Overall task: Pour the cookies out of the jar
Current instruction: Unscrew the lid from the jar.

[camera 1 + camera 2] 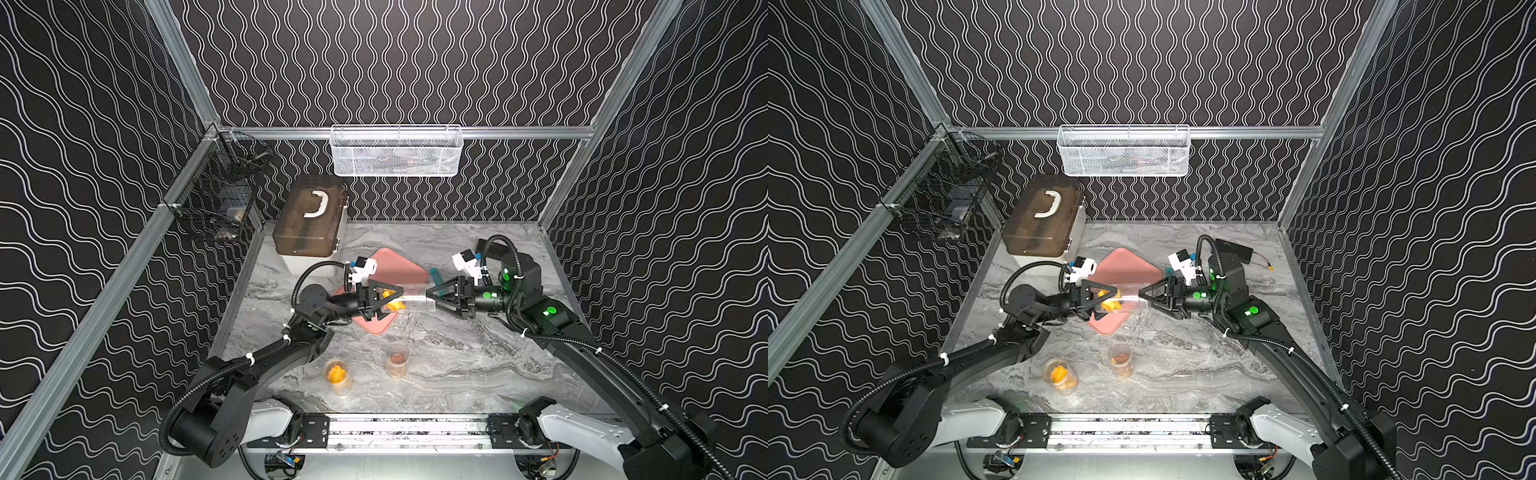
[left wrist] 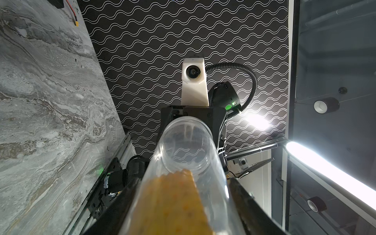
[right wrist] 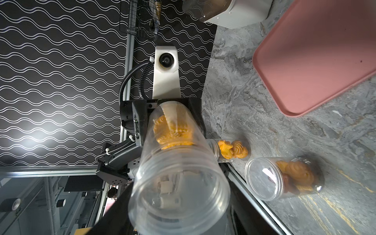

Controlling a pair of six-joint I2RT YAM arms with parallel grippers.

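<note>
A clear plastic jar [image 1: 415, 300] [image 1: 1133, 301] lies on its side in the air between my two grippers, over the near right part of the pink tray [image 1: 399, 266]. The orange-yellow cookies [image 1: 390, 301] [image 3: 173, 132] are bunched at its closed end, where my left gripper [image 1: 397, 299] [image 2: 183, 203] is shut on the jar [image 2: 183, 154]. My right gripper [image 1: 430, 296] [image 3: 179, 213] is shut on the threaded mouth end [image 3: 179, 183]. I cannot tell whether a lid covers the mouth. No cookies lie on the tray [image 3: 315, 61].
Two more clear jars stand near the front: one with orange cookies [image 1: 337, 376], one with brown ones [image 1: 397, 359]. A brown-lidded white box [image 1: 309, 224] sits at the back left. A white mesh basket [image 1: 397, 151] and a black wire basket [image 1: 220, 187] hang on the walls.
</note>
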